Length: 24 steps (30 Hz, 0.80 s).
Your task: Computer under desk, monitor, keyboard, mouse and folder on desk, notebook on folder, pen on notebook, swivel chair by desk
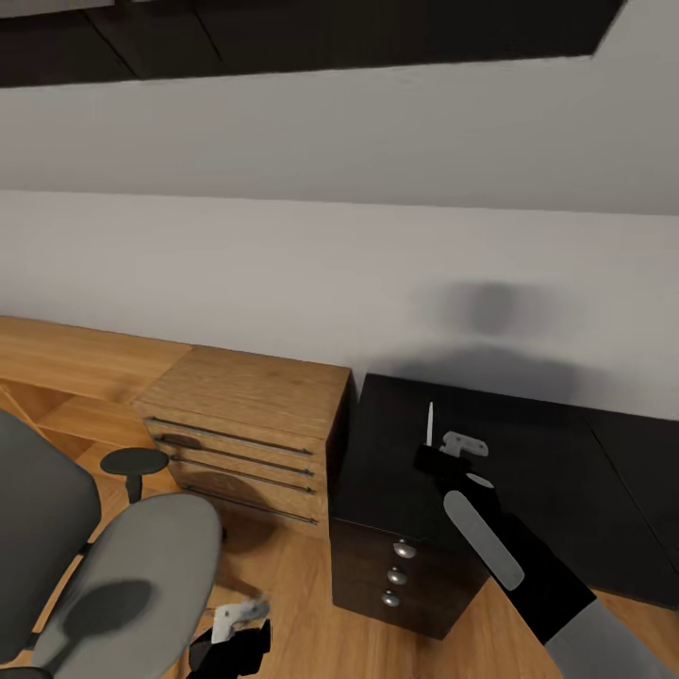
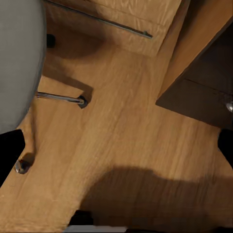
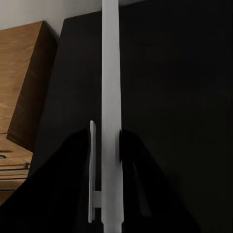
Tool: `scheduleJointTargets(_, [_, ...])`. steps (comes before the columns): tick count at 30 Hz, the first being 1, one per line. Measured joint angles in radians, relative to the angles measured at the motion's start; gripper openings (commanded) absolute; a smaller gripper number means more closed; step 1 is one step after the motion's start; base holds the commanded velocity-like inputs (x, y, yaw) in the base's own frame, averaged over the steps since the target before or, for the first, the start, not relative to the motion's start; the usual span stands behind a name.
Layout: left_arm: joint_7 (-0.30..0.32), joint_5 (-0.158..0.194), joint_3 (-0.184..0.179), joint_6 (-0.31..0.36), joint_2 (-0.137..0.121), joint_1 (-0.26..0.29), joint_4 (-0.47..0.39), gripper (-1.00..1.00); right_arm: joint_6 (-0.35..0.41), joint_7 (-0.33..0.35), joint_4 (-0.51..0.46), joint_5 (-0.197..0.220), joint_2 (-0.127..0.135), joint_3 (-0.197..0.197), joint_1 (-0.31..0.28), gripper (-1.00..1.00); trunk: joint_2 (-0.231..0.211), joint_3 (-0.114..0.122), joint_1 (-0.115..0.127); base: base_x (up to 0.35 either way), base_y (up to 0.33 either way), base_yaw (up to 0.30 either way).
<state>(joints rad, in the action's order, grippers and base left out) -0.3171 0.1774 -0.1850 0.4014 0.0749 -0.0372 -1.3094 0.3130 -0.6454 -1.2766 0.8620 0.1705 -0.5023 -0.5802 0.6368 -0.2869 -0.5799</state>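
My right gripper hovers over the left end of the glossy black desk, shut on the slim white pen, which stands upright. In the right wrist view the pen runs between the two dark fingers above the desk top. The swivel chair, with grey seat and back, stands at lower left. My left gripper hangs low beside the seat, open, over the wood floor. The monitor, keyboard, mouse, folder, notebook and computer are out of view.
A light wooden chest with bar handles stands against the desk's left side. Dark drawers with silver knobs face me under the desk end. The chair's chrome leg and a castor lie on the floor. A grey wall rises behind.
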Motion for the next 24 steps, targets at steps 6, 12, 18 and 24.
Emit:
scheduleJointTargets(6, [0.006,-0.001,0.014,-0.014,0.002,0.001,0.278,1.0,-0.004,-0.004,0.074,0.001,0.001,0.12,0.002,-1.0,-0.042,0.019,0.023,0.0,0.0,-0.221])
scheduleJointTargets(12, [0.006,-0.002,0.014,-0.097,0.002,0.0,0.319,1.0,-0.003,-0.002,0.121,0.001,0.0,0.254,0.002,-1.0,-0.064,0.028,0.035,0.0,0.0,-0.278])
scheduleJointTargets(18, [0.005,-0.004,0.013,-0.191,0.002,0.0,0.371,1.0,-0.006,-0.001,0.159,0.0,0.002,0.36,0.001,-1.0,-0.063,0.028,0.035,0.0,-0.035,-0.288])
scheduleJointTargets(24, [0.005,0.0,0.014,-0.197,-0.001,0.001,0.377,1.0,-0.006,0.001,0.166,-0.002,0.003,0.407,0.001,-1.0,-0.063,0.029,0.035,0.0,-0.249,-0.289])
